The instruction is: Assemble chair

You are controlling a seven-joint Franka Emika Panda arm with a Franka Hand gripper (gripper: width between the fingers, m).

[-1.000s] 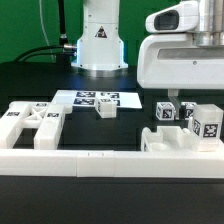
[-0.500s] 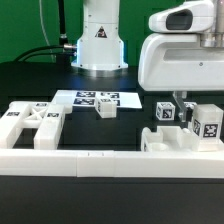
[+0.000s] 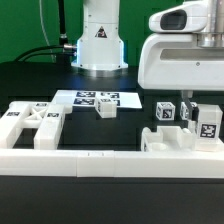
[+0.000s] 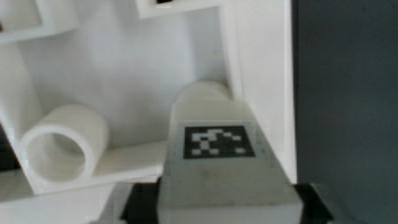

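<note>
Matte white chair piece (image 4: 210, 105), black-and-white square tag (image 4: 217, 141), black table (image 3: 25, 85), green backdrop (image 3: 25, 20)

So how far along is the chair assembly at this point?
Done: one leg stands in the seat piece, being screwed in; the notched frame piece, the small block and a tagged block lie apart on the table. In hand: the claw is shut on this tagged leg piece at the exterior view's right. Left: apparently the rest of the joining.
</note>
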